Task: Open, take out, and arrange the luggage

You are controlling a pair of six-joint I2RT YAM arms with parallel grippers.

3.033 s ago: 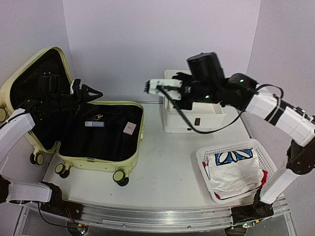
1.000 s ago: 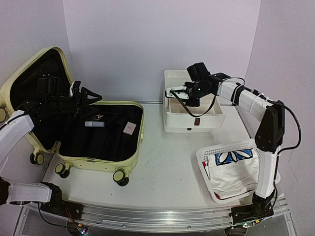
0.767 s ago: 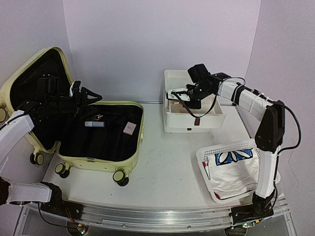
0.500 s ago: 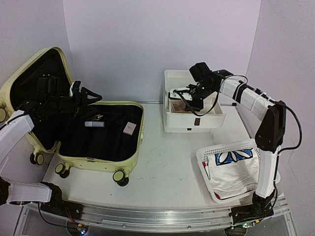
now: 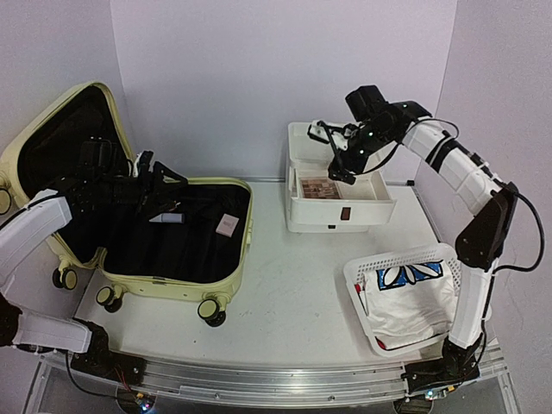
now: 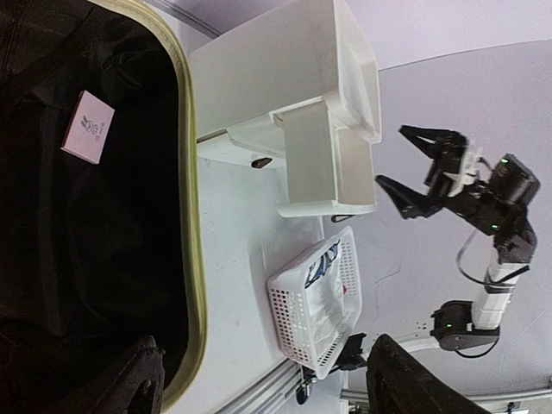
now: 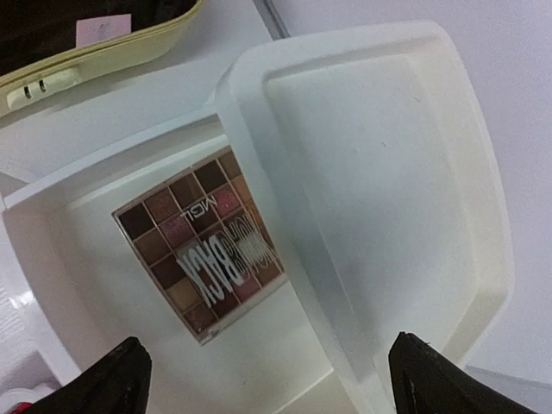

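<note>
Luggage (image 5: 172, 291) lies open at left of tabletop (image 5: 285, 285), lid propped up, left pincer (image 5: 159, 181) apart, empty, over its black lining; right pincer (image 5: 335, 153) spread wide above eyeshadow palette (image 7: 203, 250) in white drawer box (image 5: 328, 216).

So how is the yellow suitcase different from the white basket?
The suitcase is yellow-green with solid walls, a black lining and wheels; the basket is white, full of little holes, with no wheels. The suitcase has a lid standing open; the basket has none. Both sit on the table and hold things.
</note>
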